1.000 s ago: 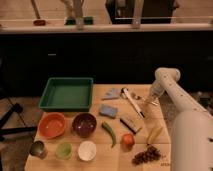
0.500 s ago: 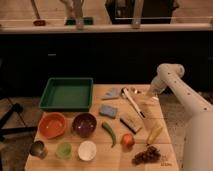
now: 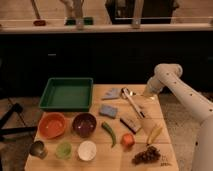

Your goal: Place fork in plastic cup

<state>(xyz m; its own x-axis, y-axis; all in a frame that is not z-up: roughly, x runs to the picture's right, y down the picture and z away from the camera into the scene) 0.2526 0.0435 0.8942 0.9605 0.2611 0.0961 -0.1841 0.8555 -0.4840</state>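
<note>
The arm (image 3: 187, 97) has swung its thick lower link away from the lower right of the frame, uncovering that corner of the table, while its elbow has risen a little. The gripper (image 3: 148, 94) has risen over the table's upper right edge, and nothing on the table has shifted. At the far left of the bottom row stands the metal cup (image 3: 38, 148). Just right of it is the plastic cup (image 3: 63, 149), pale green, upright and seemingly empty, then the white cup (image 3: 87, 150). Above them sit the orange bowl (image 3: 51, 125) and the dark bowl (image 3: 84, 124), with the green tray (image 3: 67, 93) behind. In the middle lie a blue sponge (image 3: 107, 110) and a green pepper (image 3: 109, 132). Further right the white-handled utensil (image 3: 132, 102) runs diagonally. Just beside its upper end is a thin pale sliver that I take for the fork (image 3: 142, 110), though it is too faint to be sure. The gripper hangs near that spot with its fingers pressed together, and I cannot tell whether they pinch anything. Judging from this, the gripper has reached the area of the fork, but whether the fork is gripped or lifted yet stays open. The cup waits well apart at the lower left, so the whole carry across the table remains, past the bowls and the other cups that could be knocked.
</note>
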